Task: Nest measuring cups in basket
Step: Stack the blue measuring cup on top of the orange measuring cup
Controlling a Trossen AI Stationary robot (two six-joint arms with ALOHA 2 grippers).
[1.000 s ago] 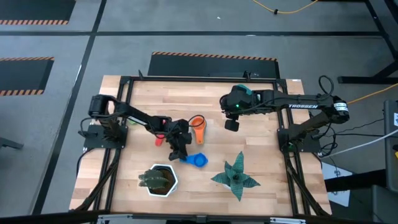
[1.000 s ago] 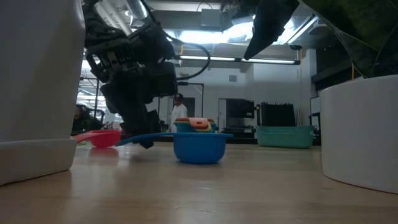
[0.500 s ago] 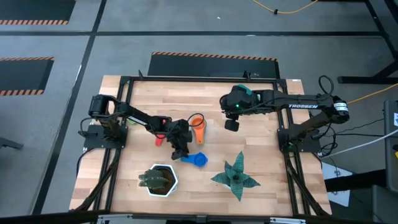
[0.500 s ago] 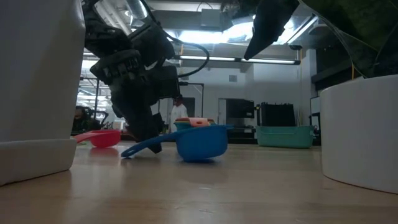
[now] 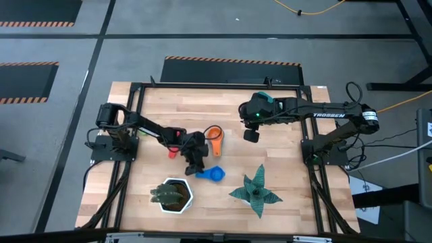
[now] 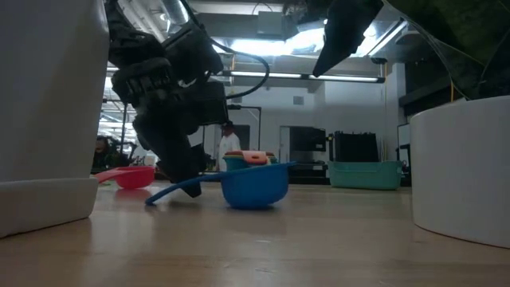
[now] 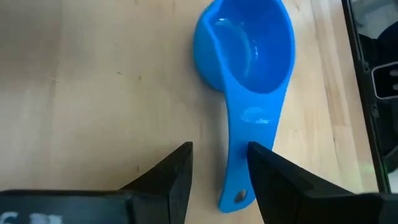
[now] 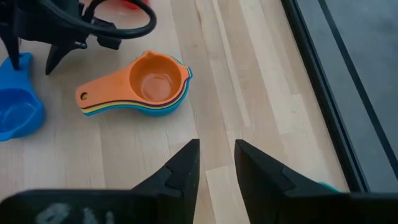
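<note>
A dark blue measuring cup lies near the table's middle. My left gripper is open astride its handle. A nested stack of cups with the orange one on top rests on the table just beyond. A red cup lies to its left. My right gripper is open and hovers right of the stack, touching nothing. The teal basket shows at the table's far side in the low view. In the high view the right arm mostly hides it. My left gripper comes down slanting from above, its open fingers lying across the blue cup's handle near its free end. One finger lies against the handle's side. The cup sits tilted, its handle end down on the table and its bowl on the wood.
A white hexagonal pot stands near the front edge, left of the blue cup. A green star-shaped plant stands to its right. A person stands in the room behind. Bare wood lies between the stack and the right edge.
The left gripper has lowered onto the blue cup's handle. The cup, level a second ago, has tipped: its handle end has dropped to the table and its bowl has tilted, then settled back a little. The right arm has kept still.
</note>
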